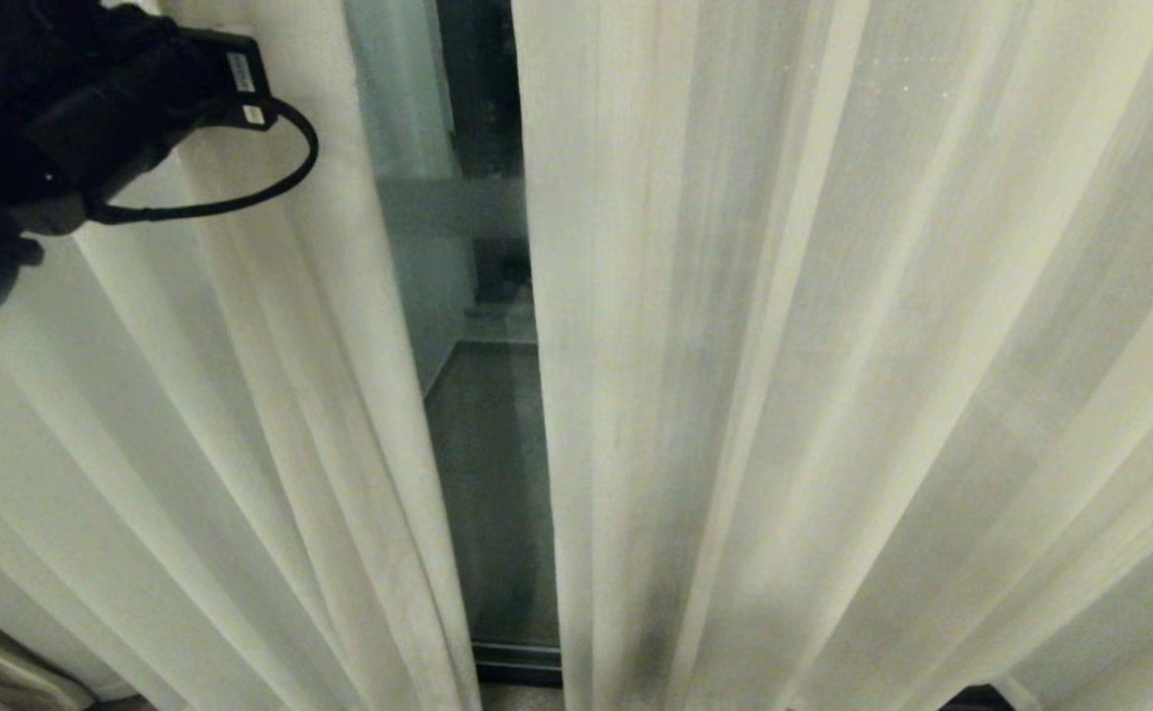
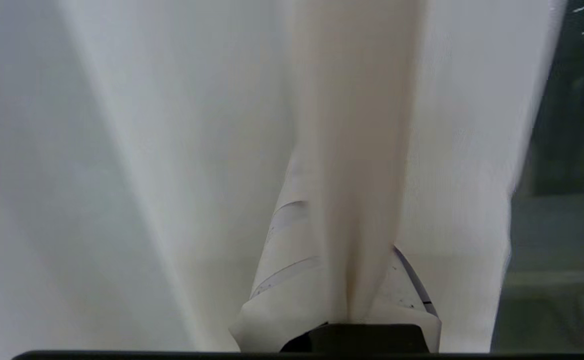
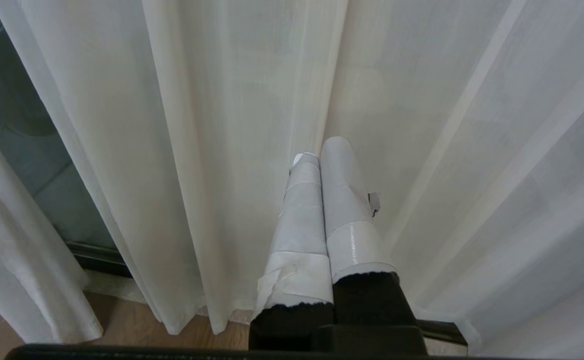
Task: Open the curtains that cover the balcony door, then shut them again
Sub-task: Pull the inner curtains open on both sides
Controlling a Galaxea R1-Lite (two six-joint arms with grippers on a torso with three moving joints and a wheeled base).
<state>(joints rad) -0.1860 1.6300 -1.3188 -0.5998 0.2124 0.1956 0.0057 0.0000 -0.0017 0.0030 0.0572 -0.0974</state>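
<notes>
The cream-white curtains hang in two panels, the left panel [image 1: 270,444] and the right panel [image 1: 833,395], with a narrow gap between them. Through the gap shows the glass of the balcony door [image 1: 488,444] with its frosted band. My left arm [image 1: 73,128] reaches in at the upper left against the left panel. In the left wrist view my left gripper [image 2: 344,210] is shut on a vertical fold of the curtain [image 2: 357,125], its white-taped fingers [image 2: 282,260] on either side of the fold. My right gripper [image 3: 319,150] hangs low in front of the right panel [image 3: 222,125], shut on nothing.
The door's dark bottom track [image 1: 517,657] runs along the floor in the gap. Wooden floor [image 3: 22,325] shows below the curtain hems. A black cable loop [image 1: 290,168] hangs from my left wrist in front of the left panel.
</notes>
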